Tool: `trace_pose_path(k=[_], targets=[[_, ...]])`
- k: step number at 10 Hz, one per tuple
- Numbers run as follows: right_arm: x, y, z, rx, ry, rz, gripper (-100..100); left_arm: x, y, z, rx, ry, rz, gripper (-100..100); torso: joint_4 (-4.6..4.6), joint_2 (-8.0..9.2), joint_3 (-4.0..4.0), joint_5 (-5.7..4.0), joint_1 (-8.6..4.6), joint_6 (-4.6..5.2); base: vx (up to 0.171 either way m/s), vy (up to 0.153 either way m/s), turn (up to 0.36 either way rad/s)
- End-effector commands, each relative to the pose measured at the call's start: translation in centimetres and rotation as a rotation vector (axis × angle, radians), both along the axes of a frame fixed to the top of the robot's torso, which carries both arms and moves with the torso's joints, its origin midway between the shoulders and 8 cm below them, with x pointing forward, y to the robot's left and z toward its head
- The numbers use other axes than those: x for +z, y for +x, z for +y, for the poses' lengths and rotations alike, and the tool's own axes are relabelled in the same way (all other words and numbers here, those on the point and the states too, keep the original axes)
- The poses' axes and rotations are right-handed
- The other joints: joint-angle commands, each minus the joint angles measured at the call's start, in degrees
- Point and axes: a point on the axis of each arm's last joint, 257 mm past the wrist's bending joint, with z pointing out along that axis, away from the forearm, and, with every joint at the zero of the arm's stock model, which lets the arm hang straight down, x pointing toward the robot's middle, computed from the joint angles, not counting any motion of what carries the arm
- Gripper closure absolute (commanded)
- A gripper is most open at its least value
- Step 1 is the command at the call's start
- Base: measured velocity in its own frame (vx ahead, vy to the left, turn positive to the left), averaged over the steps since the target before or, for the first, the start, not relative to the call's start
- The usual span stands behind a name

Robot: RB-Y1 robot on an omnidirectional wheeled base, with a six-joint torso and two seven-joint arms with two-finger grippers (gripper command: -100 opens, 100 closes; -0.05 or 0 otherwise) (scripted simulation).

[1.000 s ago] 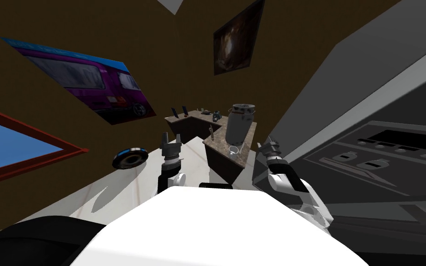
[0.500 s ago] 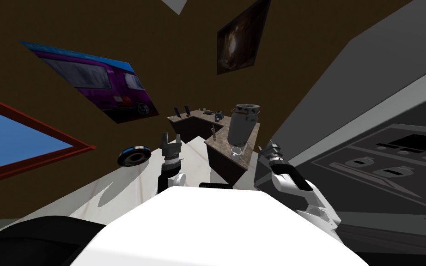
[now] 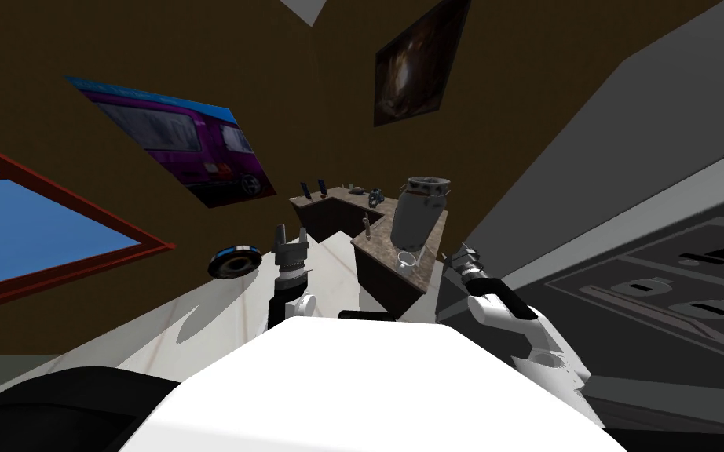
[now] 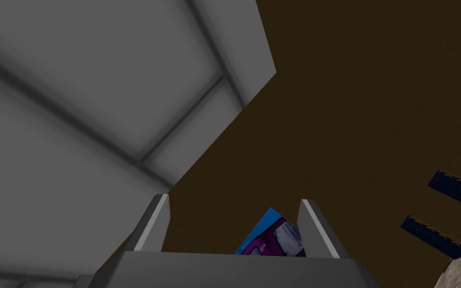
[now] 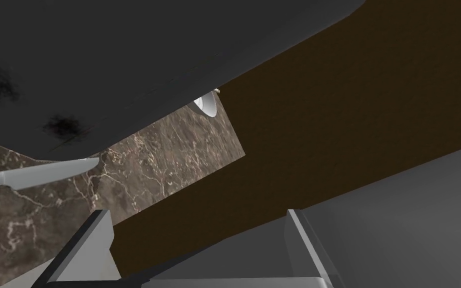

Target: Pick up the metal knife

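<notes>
A brown marble counter (image 3: 380, 243) stands ahead in an L shape. On its near arm are a big metal can (image 3: 419, 213), a clear cup (image 3: 404, 260) and a thin pale upright piece (image 3: 366, 224); I cannot tell whether that is the knife. My right gripper (image 3: 459, 253) hovers by the counter's near end, open. In the right wrist view, the marble top (image 5: 164, 165) lies beyond the open right gripper (image 5: 197, 212), with a pale grey tapering blade-like piece (image 5: 39, 172) over it. My left gripper (image 3: 290, 232) is raised over the floor left of the counter; its fingers (image 4: 158, 220) stand open and empty.
A round black and blue disc (image 3: 234, 262) hangs above the pale floor to the left. Small dark items (image 3: 313, 188) stand on the counter's far arm. A large grey appliance (image 3: 651, 259) rises close on the right. Brown walls carry a window (image 3: 31, 227) and pictures.
The whole head picture has slid a little to the right, so I have turned. My right forearm has swung slightly rightward. The left arm holds its place.
</notes>
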Motion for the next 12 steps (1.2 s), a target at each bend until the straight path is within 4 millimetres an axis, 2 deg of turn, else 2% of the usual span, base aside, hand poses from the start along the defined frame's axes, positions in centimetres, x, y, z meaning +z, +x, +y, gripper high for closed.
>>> trace_pose_path(k=[1,2,4,5,7,8,9,10,12], targets=[[-1.1,-0.2,-0.7,-0.020,0.062,0.035,-100,0.0,0.0,0.0,0.000,0.000,0.000,0,0.00,0.00,0.00,0.00,0.00,0.00,0.016,0.016,0.057],[-1.8,-0.5,-2.0,-0.042,0.104,0.060,-100,0.0,0.0,0.0,0.000,0.000,0.000,0,0.00,0.01,0.00,0.00,0.00,0.03,0.030,0.030,0.094],[-2.9,-0.8,-2.2,-0.059,0.153,0.092,-100,0.0,0.0,0.0,0.000,0.000,0.000,0,-0.01,-0.02,-0.02,0.01,0.04,0.03,0.016,0.019,0.027],[-3.7,-1.1,-3.5,-0.086,0.205,0.117,-100,0.0,0.0,0.0,0.000,0.000,0.000,0,0.00,0.03,0.01,0.00,-0.01,0.03,0.014,0.021,0.127],[-4.6,-1.4,-3.6,-0.102,0.244,0.142,-100,0.0,0.0,0.0,0.000,0.000,0.000,0,0.00,0.01,0.00,0.01,0.01,0.03,0.013,0.014,0.022],[-5.5,-1.9,-4.9,-0.134,0.303,0.170,-100,0.0,0.0,0.0,0.000,0.000,0.000,0,0.01,0.04,0.02,0.00,-0.01,0.04,0.017,0.021,0.123],[-6.1,-2.2,-4.9,-0.148,0.331,0.190,-100,0.0,0.0,0.0,0.000,0.000,0.000,0,0.00,0.00,0.00,0.00,0.02,0.00,0.023,0.021,0.062],[-6.7,-2.6,-6.1,-0.177,0.377,0.210,-100,0.0,0.0,0.0,0.000,0.000,0.000,0,0.00,0.01,0.00,0.01,0.03,0.05,0.026,0.028,0.092],[-7.6,-3.1,-6.1,-0.202,0.428,0.233,-100,0.0,0.0,0.0,0.000,0.000,0.000,0,-0.01,-0.01,-0.01,0.01,0.03,0.03,0.018,0.017,0.032]])
